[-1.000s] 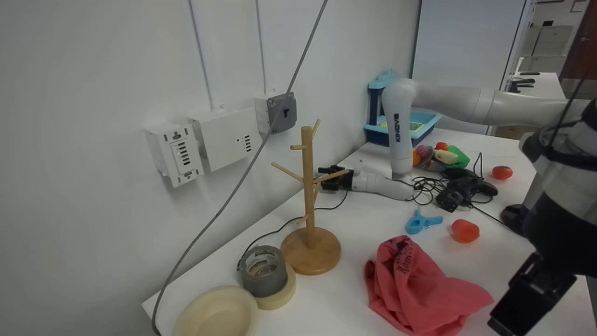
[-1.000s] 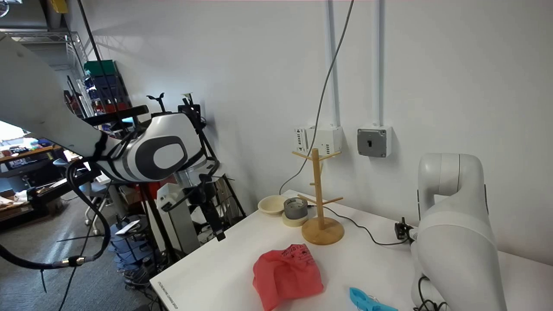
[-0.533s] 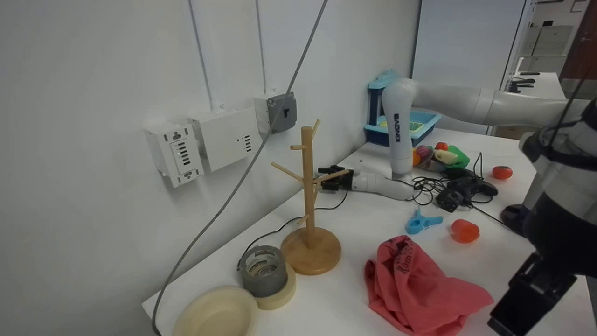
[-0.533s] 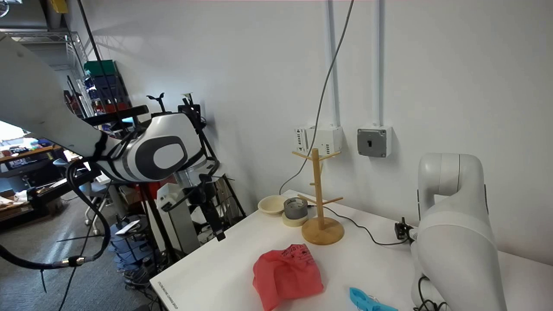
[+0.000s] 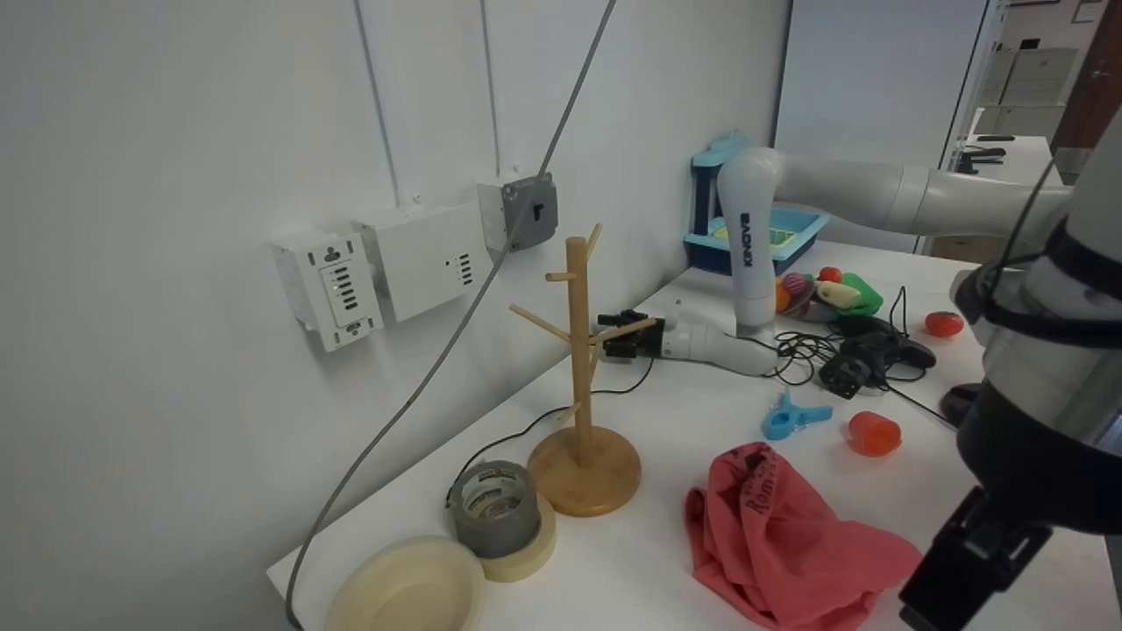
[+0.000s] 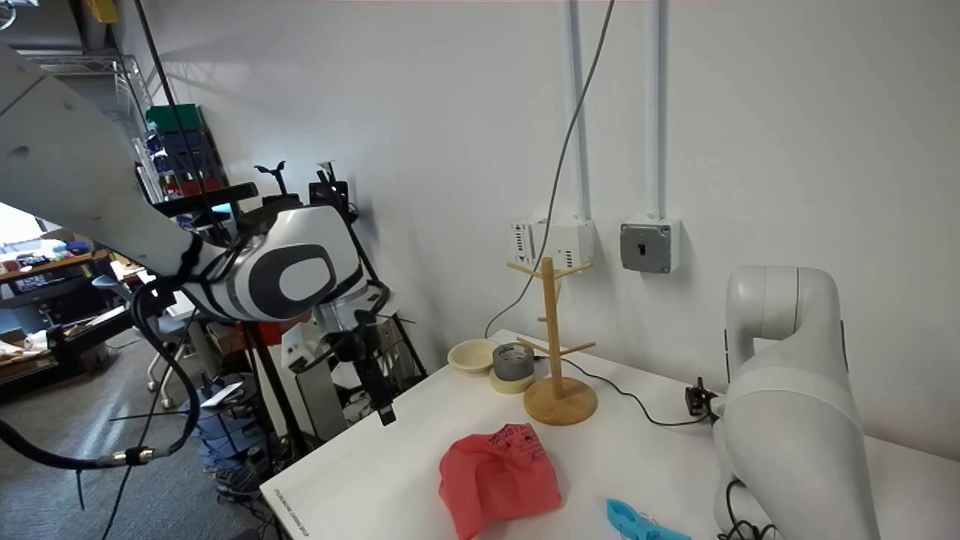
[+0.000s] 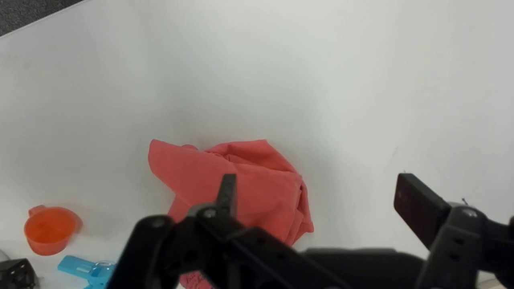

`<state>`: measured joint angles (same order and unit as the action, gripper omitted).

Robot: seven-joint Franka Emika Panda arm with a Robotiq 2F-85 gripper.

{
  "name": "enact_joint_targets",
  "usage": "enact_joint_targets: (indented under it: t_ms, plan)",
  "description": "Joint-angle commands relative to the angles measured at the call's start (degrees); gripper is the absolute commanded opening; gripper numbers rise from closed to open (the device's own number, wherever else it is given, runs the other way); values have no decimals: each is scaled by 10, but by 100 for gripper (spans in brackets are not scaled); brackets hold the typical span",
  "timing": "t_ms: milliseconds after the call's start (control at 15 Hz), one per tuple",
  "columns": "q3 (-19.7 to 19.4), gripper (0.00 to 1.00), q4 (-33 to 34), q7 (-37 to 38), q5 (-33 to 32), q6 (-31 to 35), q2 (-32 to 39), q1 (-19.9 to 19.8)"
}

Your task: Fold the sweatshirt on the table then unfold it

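Coral sweatshirt, bunched on white table; gripper spread, empty; presumably pre-grasp for folding; next calls for lowering onto an edge

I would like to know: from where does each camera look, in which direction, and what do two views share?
Exterior view: raised, near an end of the table, facing along the wall toward the Kinova arm; robot's wrist and fingers at right.
Exterior view: seemingly near the Kinova arm, facing the wall across the table; robot's arm and fingers at left.
Wrist view: on the wrist, facing down at the sweatshirt; parted fingers in the lower half.
Both exterior views share the wooden stand and Kinova arm; all three show the sweatshirt.
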<state>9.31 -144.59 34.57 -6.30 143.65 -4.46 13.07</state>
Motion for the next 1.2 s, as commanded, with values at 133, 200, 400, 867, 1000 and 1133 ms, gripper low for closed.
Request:
enact_joint_targets:
  t_ms: [133, 200, 400, 867, 1000, 1133]
  plan:
    - [-1, 100, 60, 18, 4, 33, 81, -26]
    - [-4, 100, 71, 25, 3, 38, 95, -26]
    - [-17, 100, 110, 61, -9, 46, 142, -20]
    - [-60, 100, 200, 135, -13, 34, 248, 4]
    - [-75, 100, 230, 150, -15, 29, 277, 13]
    - [-89, 100, 259, 161, -15, 23, 302, 22]
